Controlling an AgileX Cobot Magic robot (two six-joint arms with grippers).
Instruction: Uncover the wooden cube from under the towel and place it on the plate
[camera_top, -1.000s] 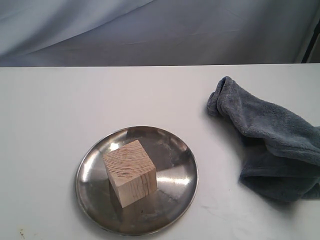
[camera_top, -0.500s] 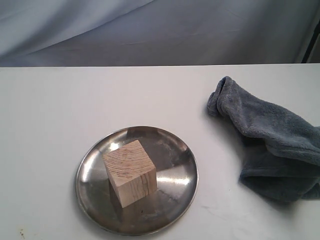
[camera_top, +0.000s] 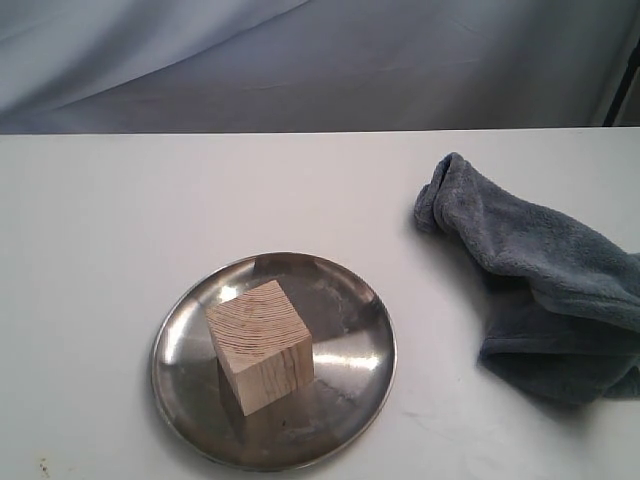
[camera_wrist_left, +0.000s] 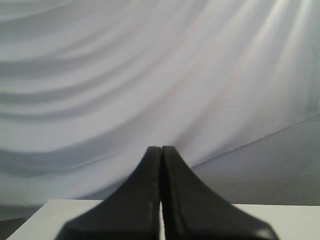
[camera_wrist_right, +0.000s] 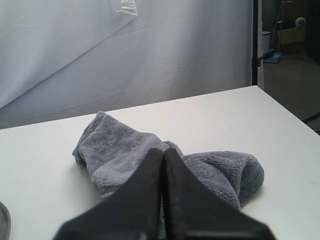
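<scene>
Worktop (camera_top: 100, 220): plain white, matt.
Room: pale grey cloth backdrop (camera_top: 300, 60), draped.
Wooden cube (camera_top: 262, 345): standing on plate (camera_top: 350, 300).
Towel (camera_top: 530, 260): bunched, well apart from plate.
Left claw (camera_wrist_left: 161, 155): closed, empty.
Right claw (camera_wrist_right: 163, 155): closed, empty.

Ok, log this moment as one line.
wooden cube: on plate | towel: bunched aside | left pincer: shut, empty | right pincer: shut, empty

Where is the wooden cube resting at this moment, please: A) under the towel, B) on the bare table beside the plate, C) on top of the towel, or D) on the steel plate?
D: the wooden cube stands on the steel plate, while the blue-grey towel lies crumpled apart from it on the table.
</scene>
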